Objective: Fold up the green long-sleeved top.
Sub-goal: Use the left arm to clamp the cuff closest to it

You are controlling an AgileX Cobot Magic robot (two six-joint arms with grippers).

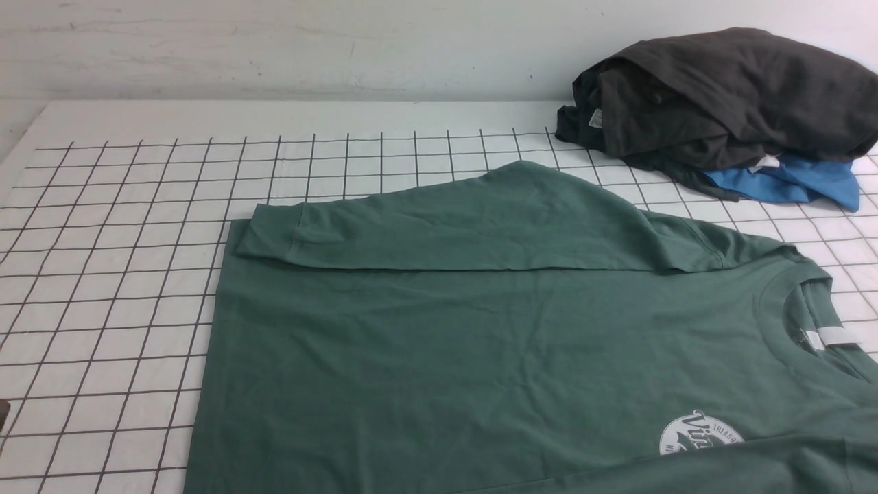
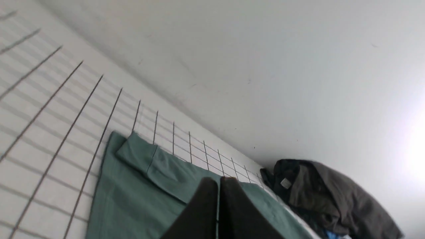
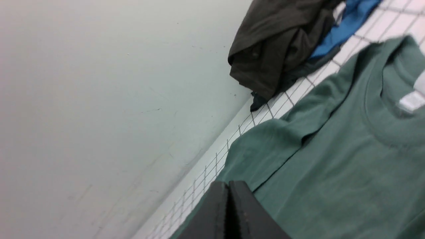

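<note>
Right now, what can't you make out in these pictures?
Front view: the chest logo on the green top is partly covered by the folded near sleeve; its full wording is lost.
Front view: the top's near side is cut off by the bottom edge.
Front view: the blue garment is mostly buried under the dark heap.

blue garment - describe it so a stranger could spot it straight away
Look at the far right corner of the gridded table, where a dark heap of clothes sits. The blue garment pokes out beneath it, the only bright colour there.
</note>
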